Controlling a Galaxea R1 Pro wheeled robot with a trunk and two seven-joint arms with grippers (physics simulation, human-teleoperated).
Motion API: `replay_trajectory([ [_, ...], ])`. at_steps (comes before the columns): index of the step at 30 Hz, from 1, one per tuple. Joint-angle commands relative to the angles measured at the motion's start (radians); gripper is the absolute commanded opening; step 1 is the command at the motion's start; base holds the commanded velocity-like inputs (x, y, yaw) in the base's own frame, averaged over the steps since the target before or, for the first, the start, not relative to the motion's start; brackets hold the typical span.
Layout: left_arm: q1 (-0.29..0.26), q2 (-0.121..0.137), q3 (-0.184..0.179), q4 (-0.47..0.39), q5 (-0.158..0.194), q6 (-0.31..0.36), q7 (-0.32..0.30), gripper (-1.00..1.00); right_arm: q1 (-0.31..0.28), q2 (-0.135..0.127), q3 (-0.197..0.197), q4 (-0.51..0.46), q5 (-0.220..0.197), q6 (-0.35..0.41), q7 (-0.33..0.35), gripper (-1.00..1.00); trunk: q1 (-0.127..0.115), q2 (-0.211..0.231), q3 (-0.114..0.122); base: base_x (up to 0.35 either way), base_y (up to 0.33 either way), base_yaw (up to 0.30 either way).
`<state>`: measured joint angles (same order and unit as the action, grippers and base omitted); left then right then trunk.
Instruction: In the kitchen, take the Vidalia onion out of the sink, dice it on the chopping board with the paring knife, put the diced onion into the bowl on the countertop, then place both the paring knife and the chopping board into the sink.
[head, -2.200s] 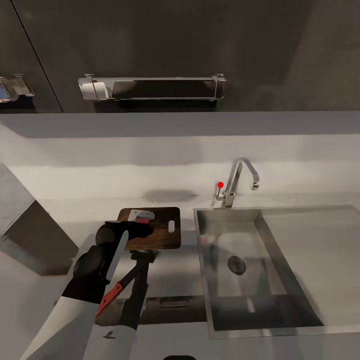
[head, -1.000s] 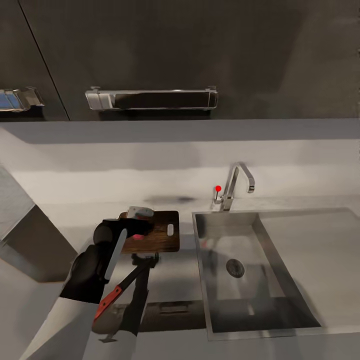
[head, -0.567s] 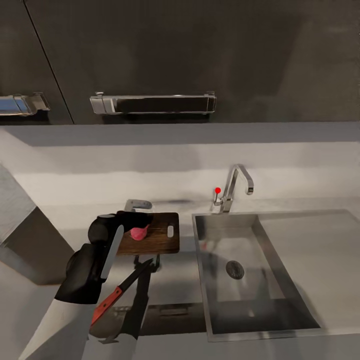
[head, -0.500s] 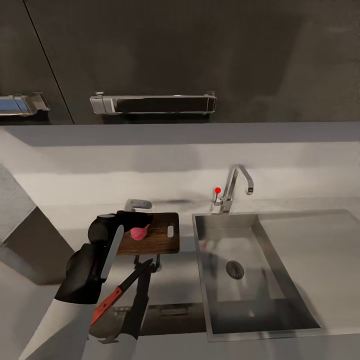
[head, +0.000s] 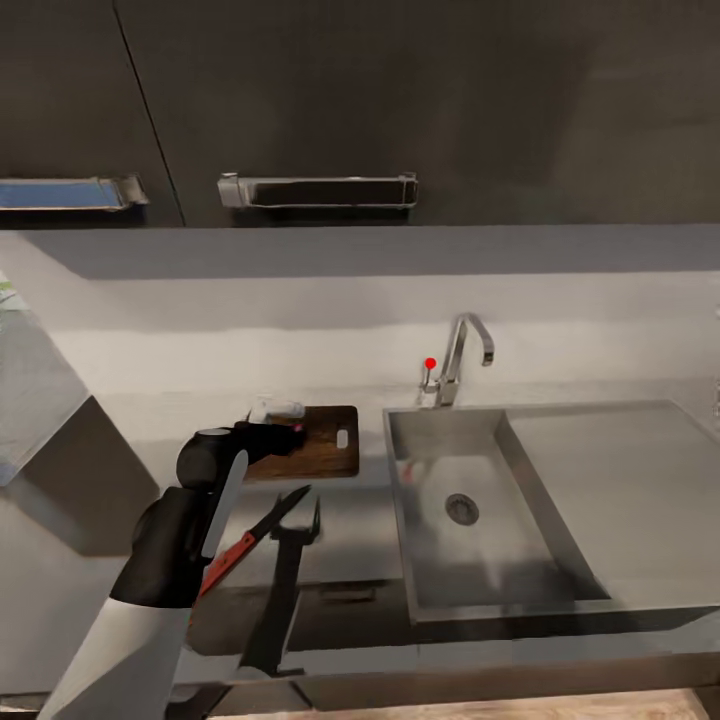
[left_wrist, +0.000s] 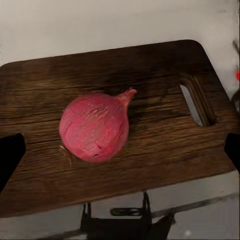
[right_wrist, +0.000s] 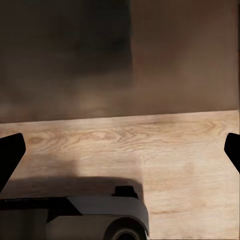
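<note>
my left fingers (left_wrist: 120, 152) are spread and released, the vidalia onion (left_wrist: 95, 125) lying loose on the chopping board (left_wrist: 150, 70) between and just beyond them, so i'd lift straight off it without nudging it, then fetch the paring knife (head: 248, 538).

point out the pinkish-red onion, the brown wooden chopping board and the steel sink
pinkish-red onion (left_wrist: 95, 127), left wrist view, middle of its body
brown wooden chopping board (left_wrist: 150, 70), left wrist view, bare grain
steel sink (head: 440, 465), head view, basin floor
</note>
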<state>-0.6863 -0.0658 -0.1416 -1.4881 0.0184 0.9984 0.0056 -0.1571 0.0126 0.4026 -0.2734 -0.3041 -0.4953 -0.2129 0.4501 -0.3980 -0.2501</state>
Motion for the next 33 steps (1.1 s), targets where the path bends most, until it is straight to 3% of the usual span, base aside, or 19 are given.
replay_trajectory([
  [1,-0.001,0.0,0.0,-0.001,0.002,0.005,0.001,1.0,-0.001,0.0,0.009,0.0,-0.007,-0.003,-0.006,1.0,0.0,-0.002,-0.002,-0.342,0.0,0.0],
  [33,0.004,0.0,-0.001,-0.017,0.002,0.005,0.001,1.0,-0.001,-0.001,0.007,0.0,-0.007,-0.006,-0.007,1.0,0.0,-0.002,-0.002,-0.346,0.0,0.0],
])
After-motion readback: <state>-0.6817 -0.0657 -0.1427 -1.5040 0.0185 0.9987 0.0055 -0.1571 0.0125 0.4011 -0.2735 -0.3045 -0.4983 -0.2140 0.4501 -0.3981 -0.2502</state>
